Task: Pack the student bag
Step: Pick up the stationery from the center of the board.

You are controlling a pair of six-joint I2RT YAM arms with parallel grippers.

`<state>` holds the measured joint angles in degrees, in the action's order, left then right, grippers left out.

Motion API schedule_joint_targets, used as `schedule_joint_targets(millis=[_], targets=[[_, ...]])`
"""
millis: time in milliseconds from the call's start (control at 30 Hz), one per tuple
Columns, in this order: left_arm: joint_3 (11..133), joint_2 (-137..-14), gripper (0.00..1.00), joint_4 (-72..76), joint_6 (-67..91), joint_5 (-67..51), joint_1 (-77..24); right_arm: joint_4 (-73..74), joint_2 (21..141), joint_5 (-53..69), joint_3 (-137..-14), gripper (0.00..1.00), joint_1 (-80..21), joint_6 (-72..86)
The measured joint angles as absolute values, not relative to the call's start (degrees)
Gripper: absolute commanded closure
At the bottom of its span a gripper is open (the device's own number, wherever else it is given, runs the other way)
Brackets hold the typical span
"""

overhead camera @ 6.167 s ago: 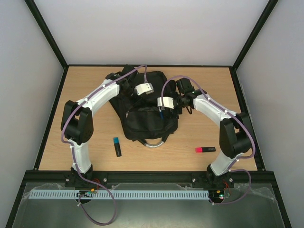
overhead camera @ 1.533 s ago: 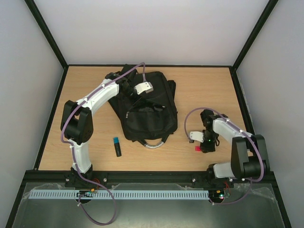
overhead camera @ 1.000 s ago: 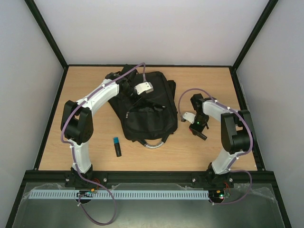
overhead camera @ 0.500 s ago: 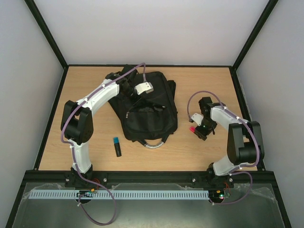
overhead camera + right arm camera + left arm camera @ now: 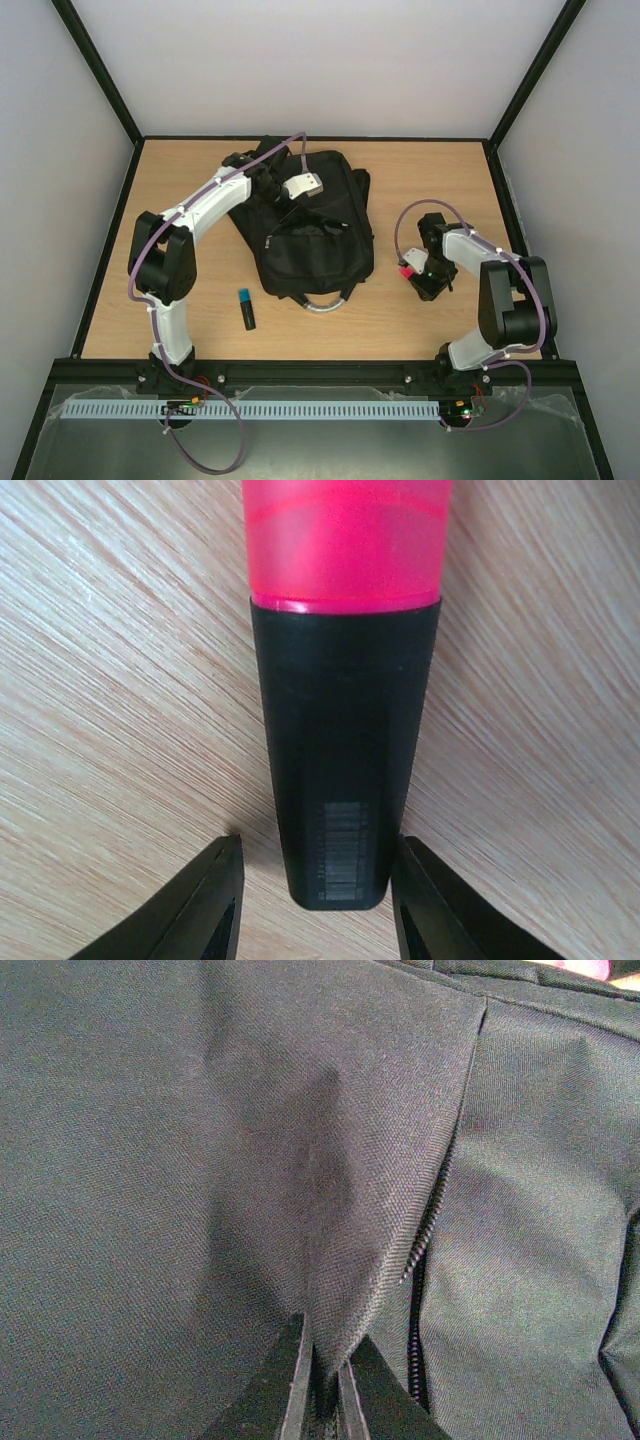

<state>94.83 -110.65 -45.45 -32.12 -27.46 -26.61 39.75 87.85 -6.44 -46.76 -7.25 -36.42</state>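
The student bag [image 5: 315,225], a large black backpack, lies flat at the table's centre-left with its grey loop handle [image 5: 325,305] toward me. My left gripper [image 5: 325,1345] is shut on a raised fold of the bag's fabric [image 5: 250,1160] beside a zip [image 5: 425,1250]. In the top view this left gripper [image 5: 290,205] sits over the bag's upper part. A pink-capped black marker [image 5: 345,730] lies on the wood right of the bag. My right gripper [image 5: 318,841] straddles its black end, open, with a gap at the left finger. From above, the right gripper [image 5: 418,272] and the marker's pink cap [image 5: 407,270] sit close together.
A black marker with a blue cap [image 5: 246,309] lies on the table left of the bag's handle. Black frame rails [image 5: 510,215] border the wooden table [image 5: 440,180] on the sides and back.
The right arm lifted the pink marker from the front right of the table and brought it nearer the bag; its jaws have since loosened around it. The left arm has not moved.
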Motion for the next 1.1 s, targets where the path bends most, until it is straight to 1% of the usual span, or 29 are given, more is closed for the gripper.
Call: schedule_joint_targets(millis=[67, 333, 533, 900, 1100], targets=[[94.83, -110.65, 0.98, -45.45, -32.12, -27.44, -26.61, 39.75, 88.27, -6.22, -46.76, 0.65, -7.25, -35.94], [94.83, -110.65, 0.98, -45.43, -32.14, -27.35, -26.72, 39.79, 90.59, -4.86, -48.95, 0.72, -7.14, -34.02], [94.83, -110.65, 0.98, -45.43, -32.14, -27.35, -26.72, 40.82, 92.88, -2.28, -55.00, 0.76, -6.66, -31.42], [96.01, -110.78, 0.98, -45.87, -31.79, -26.79, -26.87, 45.71, 96.23, 5.26, -72.93, 0.78, -5.96, -28.03], [98.48, -112.20, 0.98, -46.41, -30.20, -27.57, -27.14, 48.51, 96.20, 16.56, -80.86, 0.77, -5.98, -26.92]])
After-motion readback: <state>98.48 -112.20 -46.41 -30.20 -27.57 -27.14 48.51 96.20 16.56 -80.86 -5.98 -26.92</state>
